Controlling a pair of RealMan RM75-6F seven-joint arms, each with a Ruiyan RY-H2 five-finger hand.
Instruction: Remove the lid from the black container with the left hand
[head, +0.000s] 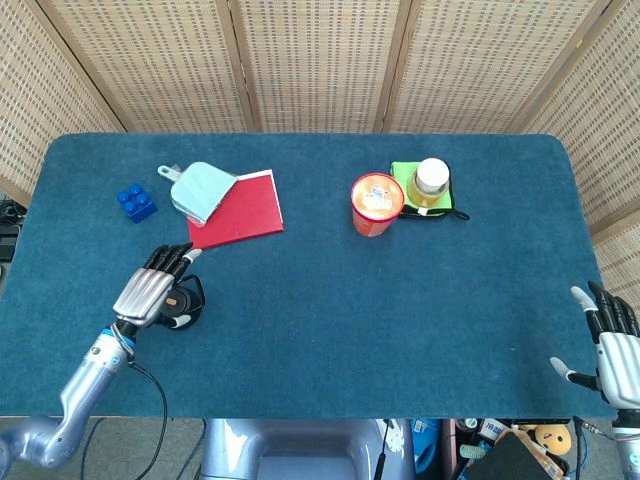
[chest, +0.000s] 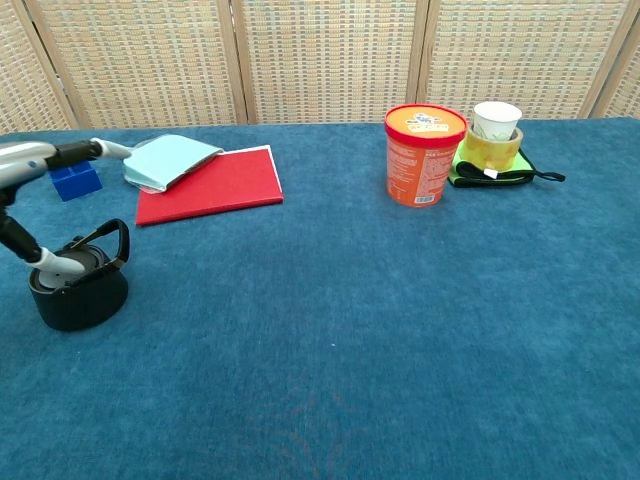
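The black container (chest: 78, 296) stands on the blue table near its front left, with its lid's loop handle (chest: 112, 243) raised. In the head view the container (head: 186, 304) shows just right of my left hand (head: 148, 291), which hovers over its left side. In the chest view the thumb (chest: 52, 263) is in front of the lid, while the other fingers (chest: 72, 154) stretch out above, apart from the lid. My right hand (head: 611, 345) hovers over the table's front right corner, fingers spread, holding nothing.
A red book (head: 238, 211) with a pale blue scoop (head: 200, 190) on it lies behind the container, and a blue brick (head: 136, 203) to its left. Far right stand an orange tub (head: 376, 203) and a cup on a green cloth (head: 431, 185).
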